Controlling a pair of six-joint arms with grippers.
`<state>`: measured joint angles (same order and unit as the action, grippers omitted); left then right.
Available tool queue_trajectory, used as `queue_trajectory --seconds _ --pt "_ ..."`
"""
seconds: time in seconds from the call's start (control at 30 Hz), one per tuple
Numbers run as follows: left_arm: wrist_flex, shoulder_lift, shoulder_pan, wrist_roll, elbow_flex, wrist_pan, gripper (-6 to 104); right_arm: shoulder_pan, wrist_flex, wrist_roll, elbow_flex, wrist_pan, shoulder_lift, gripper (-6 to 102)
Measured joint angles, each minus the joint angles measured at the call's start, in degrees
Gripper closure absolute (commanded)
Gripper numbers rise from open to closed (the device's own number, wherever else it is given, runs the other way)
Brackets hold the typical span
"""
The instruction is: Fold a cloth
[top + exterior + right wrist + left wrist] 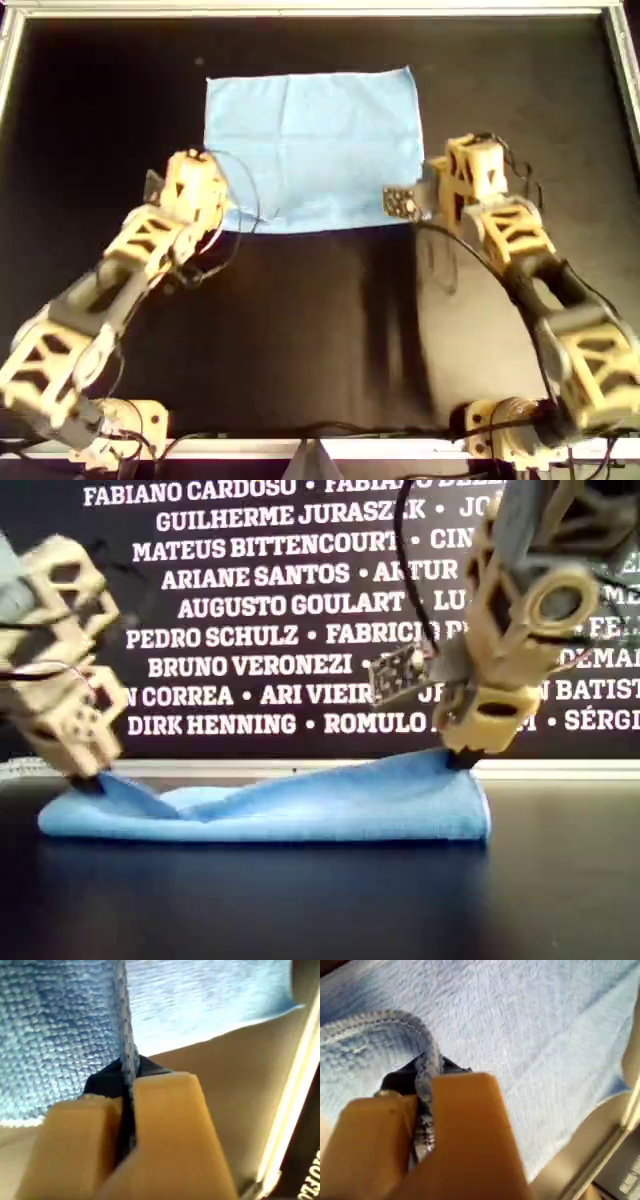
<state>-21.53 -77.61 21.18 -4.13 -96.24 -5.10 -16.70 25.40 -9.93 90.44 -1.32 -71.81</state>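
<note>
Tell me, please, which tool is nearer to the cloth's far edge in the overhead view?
Neither clearly: left tool and right tool each pinch a near corner of the light-blue cloth, about equally far from that edge.

Black backdrop panel (250,630), exterior view, white capitals | names read: GUILHERME JURASZEK; MATEUS BITTENCOURT; ARIANE SANTOS; AUGUSTO GOULART; PEDRO SCHULZ; BRUNO VERONEZI; DIRK HENNING | other names cut off or hidden by arms
</note>
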Motion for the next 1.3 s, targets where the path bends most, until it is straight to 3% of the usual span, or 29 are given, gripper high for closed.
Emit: queue_trajectory --seconds 0.23,0.63,1.0,1.3 --pt "0.0 11.2 -0.2 -0.3 14.8 -0.4 98 0.0 -0.3 0.00 -17.4 0.0 15.4 94" --pt "0.0 28.7 -5.7 -0.3 39.5 -0.4 98 1.5 -0.3 0.00 -46.3 0.0 33.7 94" --pt "0.0 38.8 -5.8 -0.3 55.5 -0.1 98 3.3 -0.3 5.10 -62.8 0.0 44.3 94" --pt "-0.1 48.1 -5.9 -0.3 67.8 -0.1 98 3.2 -0.3 5.19 -73.4 0.0 51.2 94"
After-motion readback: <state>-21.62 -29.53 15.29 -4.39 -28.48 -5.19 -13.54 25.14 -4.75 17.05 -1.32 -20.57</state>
